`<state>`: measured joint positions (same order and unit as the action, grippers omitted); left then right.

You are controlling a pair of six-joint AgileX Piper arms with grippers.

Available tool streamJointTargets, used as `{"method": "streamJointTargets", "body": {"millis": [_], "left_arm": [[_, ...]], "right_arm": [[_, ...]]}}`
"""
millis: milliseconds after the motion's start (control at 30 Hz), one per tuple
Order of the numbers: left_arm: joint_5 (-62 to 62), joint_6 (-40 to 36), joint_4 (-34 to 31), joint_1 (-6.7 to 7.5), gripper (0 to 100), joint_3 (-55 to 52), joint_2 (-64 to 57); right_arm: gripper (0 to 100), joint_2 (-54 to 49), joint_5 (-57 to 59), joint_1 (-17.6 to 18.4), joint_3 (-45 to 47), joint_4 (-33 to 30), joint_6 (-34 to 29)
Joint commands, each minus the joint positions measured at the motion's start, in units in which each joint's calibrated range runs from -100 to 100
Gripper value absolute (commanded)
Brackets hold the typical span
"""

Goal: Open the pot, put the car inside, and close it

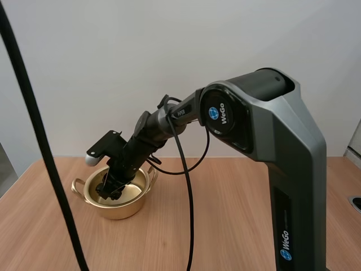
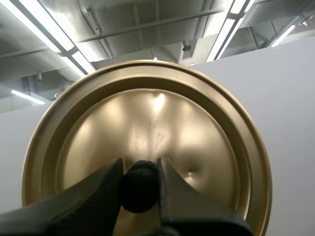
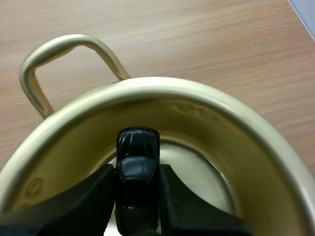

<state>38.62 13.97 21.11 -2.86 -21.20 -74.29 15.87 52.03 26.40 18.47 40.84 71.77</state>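
A gold pot (image 1: 115, 208) with two loop handles stands open on the wooden table at the left. My right gripper (image 1: 110, 191) reaches down into it, shut on a small black toy car (image 3: 137, 167) held inside the pot's rim (image 3: 162, 86), above the bottom. In the left wrist view, my left gripper (image 2: 139, 189) is shut on the black knob (image 2: 140, 186) of the gold lid (image 2: 147, 128), which it holds lifted up in the air.
The wooden table (image 1: 225, 226) spreads bare to the right and front of the pot. My right arm's big grey base (image 1: 293, 186) rises at the right. One pot handle (image 3: 54, 54) sticks out toward the table side.
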Motion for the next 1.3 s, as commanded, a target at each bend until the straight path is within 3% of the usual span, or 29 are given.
{"method": "streamJointTargets", "body": {"millis": [0, 133, 300, 333, 433, 500, 533, 800, 1067, 1267], "left_arm": [[-0.04, 0.32, 0.1, 0.0, 0, -0.01, 0.02], [-0.04, 0.32, 0.1, 0.0, 0, -0.01, 0.02], [-0.04, 0.32, 0.1, 0.0, 0, -0.01, 0.02], [-0.04, 0.32, 0.1, 0.0, 0, -0.01, 0.02], [-0.04, 0.32, 0.1, 0.0, 0, -0.01, 0.02], [-0.04, 0.32, 0.1, 0.0, 0, -0.01, 0.02], [-0.04, 0.32, 0.1, 0.0, 0, -0.01, 0.02], [-0.04, 0.32, 0.1, 0.0, 0, -0.01, 0.02], [-0.04, 0.32, 0.1, 0.0, 0, -0.01, 0.02], [-1.05, 0.32, 1.41, 0.0, 0, -0.01, 0.02]], "right_arm": [[0, 0.3, -3.21, 1.05, -0.08, -7.93, -1.79], [0, 1.15, -6.28, 1.87, -0.08, -16.43, -5.37], [0, 1.15, -7.73, 1.87, -0.08, -18.17, -6.2], [4, 1.15, -8.08, 1.87, -0.08, -18.02, -6.2], [51, 1.15, -10.59, 1.87, -0.08, -18.02, -8.06], [88, 1.15, -11.5, 1.87, -0.08, -18.02, -9.44], [97, 1.15, -11.68, 1.87, -0.18, -18.02, -9.54], [93, -1.17, -11.65, 1.87, -0.18, -18.23, -10.3], [93, -13.83, -9.5, 1.32, -0.18, -20.77, -13.61], [93, -27.1, -7.33, -3.01, -0.18, -21.56, -17.76]]}}
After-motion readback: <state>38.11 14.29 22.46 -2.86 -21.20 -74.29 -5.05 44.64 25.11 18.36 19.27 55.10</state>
